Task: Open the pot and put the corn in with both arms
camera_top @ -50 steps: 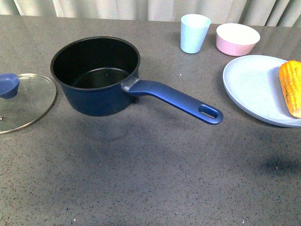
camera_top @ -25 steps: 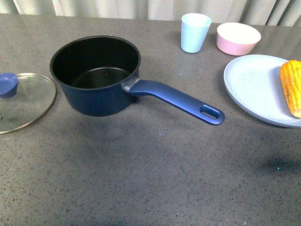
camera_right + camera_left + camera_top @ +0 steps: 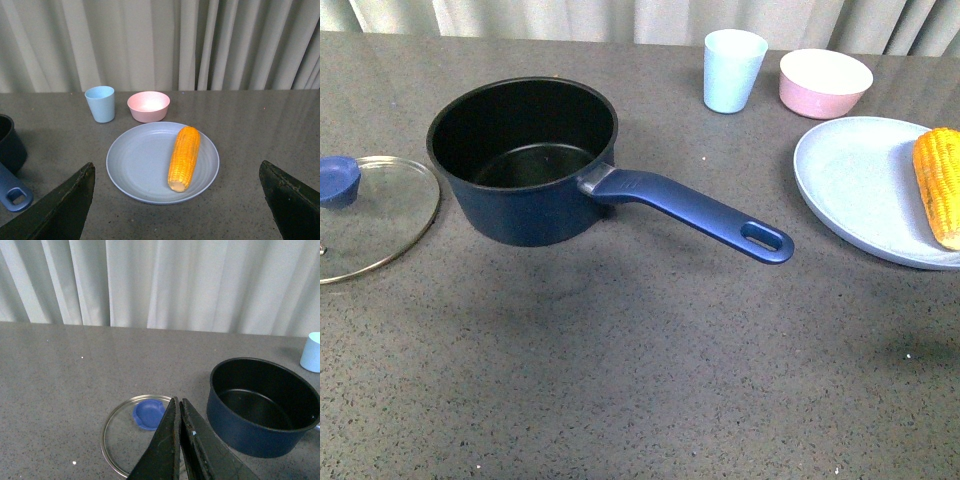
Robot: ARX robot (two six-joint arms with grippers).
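Note:
The navy pot (image 3: 525,160) stands open on the dark table, black inside, its long handle (image 3: 695,213) pointing right. Its glass lid (image 3: 365,215) with a blue knob (image 3: 338,180) lies flat on the table to the pot's left. The corn (image 3: 938,185) lies on a pale blue plate (image 3: 865,190) at the right edge. In the left wrist view my left gripper (image 3: 178,405) hangs shut and empty above the lid (image 3: 132,432), beside the pot (image 3: 262,412). In the right wrist view my right gripper (image 3: 177,200) stands wide open short of the corn (image 3: 184,158). Neither arm shows in the front view.
A pale blue cup (image 3: 733,70) and a pink bowl (image 3: 825,82) stand at the back, behind the plate. Curtains hang beyond the table's far edge. The right wrist view also shows the cup (image 3: 100,104), the bowl (image 3: 148,106) and the handle's end (image 3: 15,196).

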